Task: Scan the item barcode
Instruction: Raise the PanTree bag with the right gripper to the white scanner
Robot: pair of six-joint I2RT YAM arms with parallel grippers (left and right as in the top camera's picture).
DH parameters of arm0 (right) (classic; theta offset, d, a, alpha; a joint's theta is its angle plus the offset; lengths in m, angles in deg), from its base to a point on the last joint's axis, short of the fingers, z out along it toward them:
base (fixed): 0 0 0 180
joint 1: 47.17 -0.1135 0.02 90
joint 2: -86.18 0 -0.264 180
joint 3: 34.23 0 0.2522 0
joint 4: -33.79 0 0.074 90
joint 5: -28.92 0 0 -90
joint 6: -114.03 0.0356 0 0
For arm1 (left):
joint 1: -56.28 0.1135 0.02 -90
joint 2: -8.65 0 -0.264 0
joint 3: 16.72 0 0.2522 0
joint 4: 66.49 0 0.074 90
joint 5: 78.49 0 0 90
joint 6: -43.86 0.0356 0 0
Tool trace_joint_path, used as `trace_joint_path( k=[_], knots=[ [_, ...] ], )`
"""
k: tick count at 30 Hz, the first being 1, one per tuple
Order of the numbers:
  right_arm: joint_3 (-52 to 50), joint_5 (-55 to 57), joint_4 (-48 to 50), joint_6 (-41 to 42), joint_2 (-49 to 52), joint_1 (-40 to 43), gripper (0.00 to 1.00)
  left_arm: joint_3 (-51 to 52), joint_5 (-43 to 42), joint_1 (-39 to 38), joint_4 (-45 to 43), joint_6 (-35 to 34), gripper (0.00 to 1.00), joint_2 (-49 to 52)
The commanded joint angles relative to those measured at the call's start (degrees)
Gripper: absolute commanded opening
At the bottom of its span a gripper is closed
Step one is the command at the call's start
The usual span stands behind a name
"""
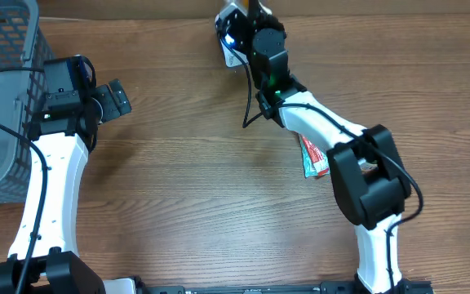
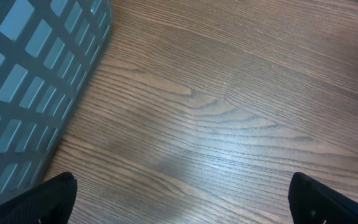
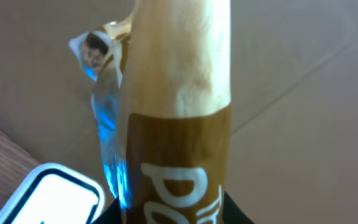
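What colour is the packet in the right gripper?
The packet is tan above, brown with white lettering below; right wrist view.

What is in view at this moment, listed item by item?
basket: one, grey, table's left edge
snack packet: one, tan and brown, held up at the table's far edge
second packet: one, red and white, on the table under the right arm
flat device: one, white with dark rim, below the held packet; possibly the scanner
table: one, brown wood
left gripper: open, empty, beside the basket
right gripper: shut on the snack packet
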Motion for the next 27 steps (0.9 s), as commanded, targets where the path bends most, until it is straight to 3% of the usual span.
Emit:
trace_joint_path(
  k=[1, 7, 27],
  knots=[
    [0.9, 2.1, 4.7, 8.1, 3.6, -0.2, 0.04, -0.5, 0.7, -0.1, -0.2, -0.2, 1.00, -0.1],
    [0.9, 3.0, 4.2, 13.8, 4.0, 0.0, 0.04, -0.5, 0.7, -0.1, -0.2, -0.2, 1.00, -0.1],
    [0.9, 1.9, -6.9, 14.0, 4.6, -0.9, 0.04, -0.5, 0.7, -0.1, -0.2, -0.2, 1.00, -0.1]
  ],
)
